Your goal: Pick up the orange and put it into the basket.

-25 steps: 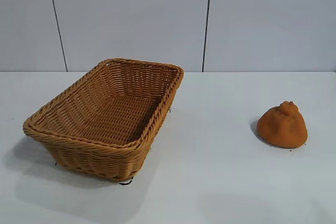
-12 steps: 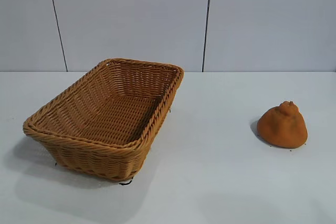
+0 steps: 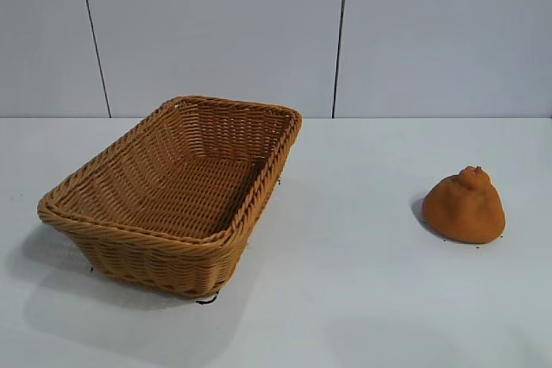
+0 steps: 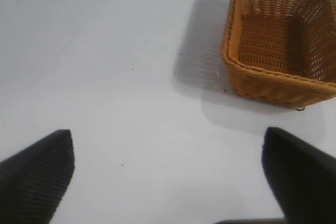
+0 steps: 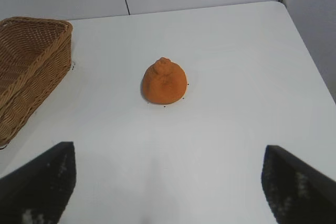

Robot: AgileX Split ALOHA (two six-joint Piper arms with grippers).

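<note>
The left pincer (image 4: 168,177) hangs over the bare white table (image 4: 105,66), its two dark fingers (image 4: 37,174) spread wide apart with nothing between them. Well beyond the fingers stands the woven tan basket (image 4: 262,80), its thick braided rim facing the camera and its inside holding nothing visible. The basket casts a soft grey shadow on the table beside and below it.

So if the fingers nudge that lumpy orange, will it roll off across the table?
Probably not far. The orange sits on a broad base with its knobby top up, so a push would more likely slide or wobble it than roll it. Its rough, matte skin should give decent grip. It looks firm, though how heavy it is cannot be told.
</note>
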